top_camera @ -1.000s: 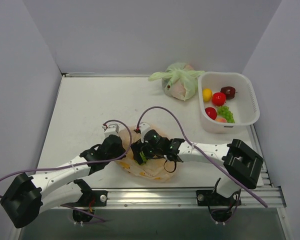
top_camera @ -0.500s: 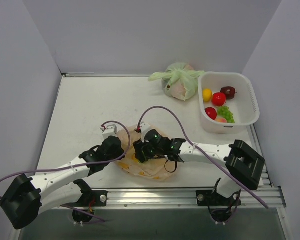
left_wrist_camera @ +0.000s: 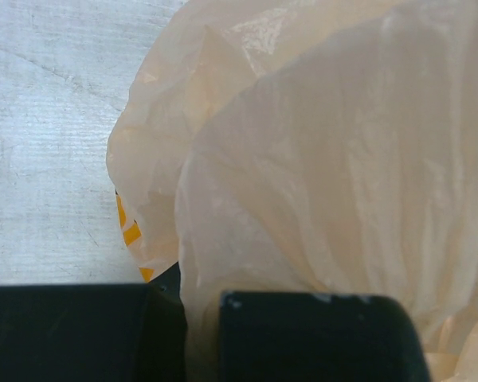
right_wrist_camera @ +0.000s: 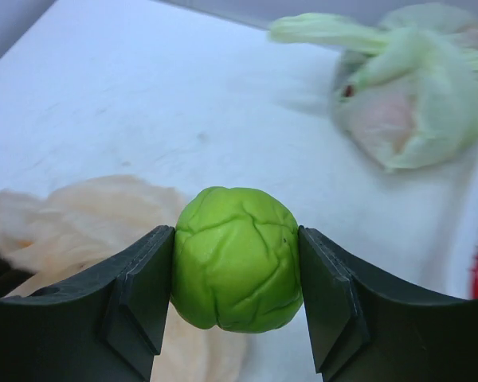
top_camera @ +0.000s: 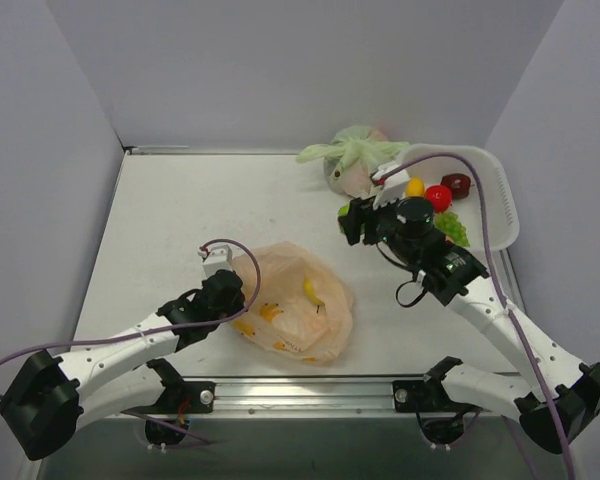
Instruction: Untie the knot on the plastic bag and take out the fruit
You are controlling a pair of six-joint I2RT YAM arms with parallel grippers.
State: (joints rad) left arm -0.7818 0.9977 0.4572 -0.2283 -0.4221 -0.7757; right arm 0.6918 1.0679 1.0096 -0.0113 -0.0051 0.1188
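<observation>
The peach-orange plastic bag (top_camera: 298,312) lies slack and flattened on the table near the front edge, its yellow prints showing. No tied knot shows on it. My left gripper (top_camera: 230,296) is shut on the bag's left edge; in the left wrist view the film (left_wrist_camera: 319,159) runs down between the jaws (left_wrist_camera: 201,318). My right gripper (top_camera: 353,222) is raised above the table, right of the bag, and is shut on a round green fruit (right_wrist_camera: 236,259). That fruit is mostly hidden in the top view. The bag (right_wrist_camera: 72,219) lies below and to the left of it.
A white basket (top_camera: 504,205) at the back right holds a yellow fruit (top_camera: 414,188), red fruits (top_camera: 438,197) and a green grape bunch (top_camera: 453,230). A knotted pale green bag (top_camera: 360,160) sits left of the basket and also shows in the right wrist view (right_wrist_camera: 414,103).
My right gripper has come out of the peach bag with the green fruit, rising and moving back and right toward the basket. The bag has stayed about where it was. My left gripper has stayed put.
</observation>
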